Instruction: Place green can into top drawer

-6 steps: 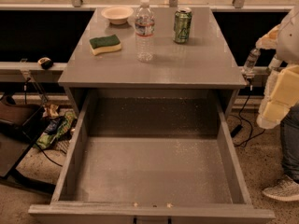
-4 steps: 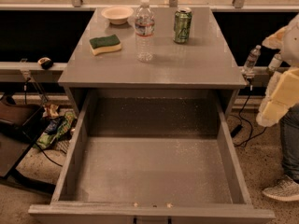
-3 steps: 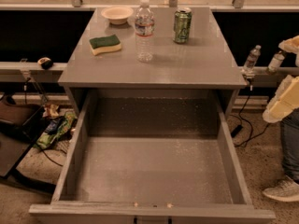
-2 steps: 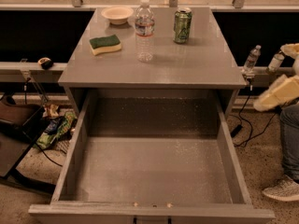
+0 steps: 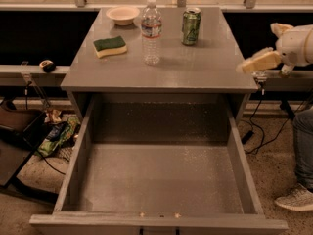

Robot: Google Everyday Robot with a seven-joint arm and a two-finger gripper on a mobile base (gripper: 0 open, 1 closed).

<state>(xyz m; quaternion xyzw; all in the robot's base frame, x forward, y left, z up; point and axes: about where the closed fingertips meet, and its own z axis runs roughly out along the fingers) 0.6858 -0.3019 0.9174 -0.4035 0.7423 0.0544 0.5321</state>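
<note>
A green-and-yellow sponge (image 5: 109,46) lies on the grey surface (image 5: 205,65), to the left of the water bottle (image 5: 151,31). A pale bowl (image 5: 122,14) sits behind and to the left of the bottle. The green can (image 5: 191,26) stands upright just to the right of the bottle, a little further back. The top drawer (image 5: 161,177) is pulled wide open below and in front of the bottle. The gripper (image 5: 259,61) hangs far right of the bottle, off the surface's right edge and well apart from the can. It is fully open.
</note>
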